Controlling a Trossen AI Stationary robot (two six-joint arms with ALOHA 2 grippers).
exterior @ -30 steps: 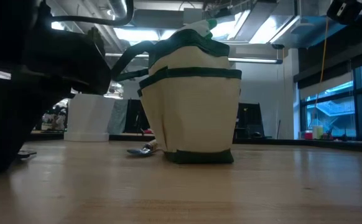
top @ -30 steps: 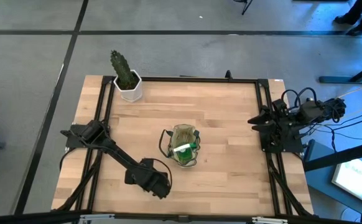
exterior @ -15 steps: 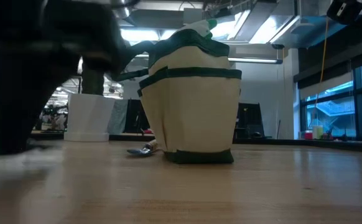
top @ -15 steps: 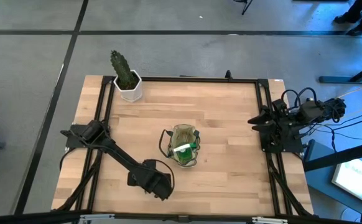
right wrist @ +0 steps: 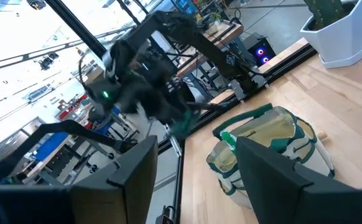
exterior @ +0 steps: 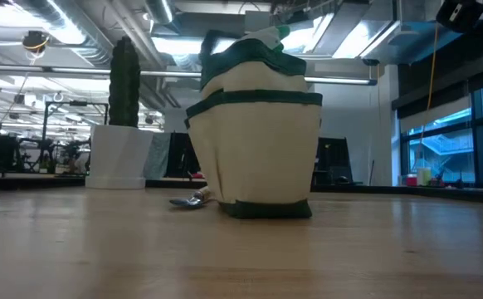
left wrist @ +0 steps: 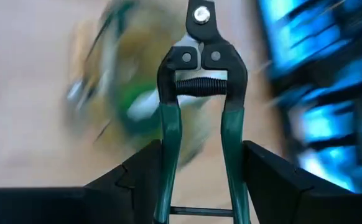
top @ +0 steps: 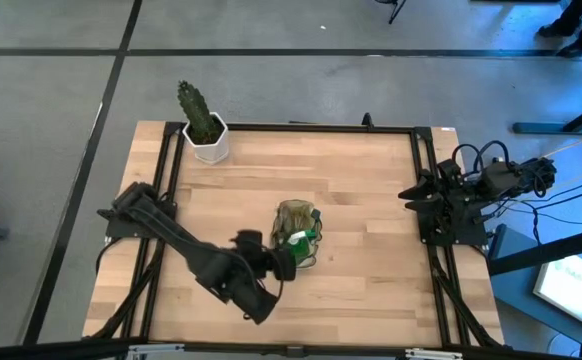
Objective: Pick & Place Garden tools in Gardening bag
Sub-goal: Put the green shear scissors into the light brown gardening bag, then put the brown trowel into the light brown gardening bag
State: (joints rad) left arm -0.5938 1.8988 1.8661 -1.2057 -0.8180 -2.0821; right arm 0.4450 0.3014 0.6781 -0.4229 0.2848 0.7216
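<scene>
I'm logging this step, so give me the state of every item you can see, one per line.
pruning shears: held in the left tool, blades shut, raised beside the bag
gardening bag: upright, mouth open
spray bottle: in the bag, nozzle showing
trowel: lying on the table behind the bag
cactus: upright in its pot
right tool: open, empty, parked at the table's edge

A cactus (top: 196,112) stands upright in a white pot (top: 209,146) at the upper left of the wooden surface (top: 361,200) in the high view. In the low view the same pot sits left of centre in the background, the cactus rising dark above it. A gray floor (top: 51,120) with dark lines surrounds the surface.
</scene>
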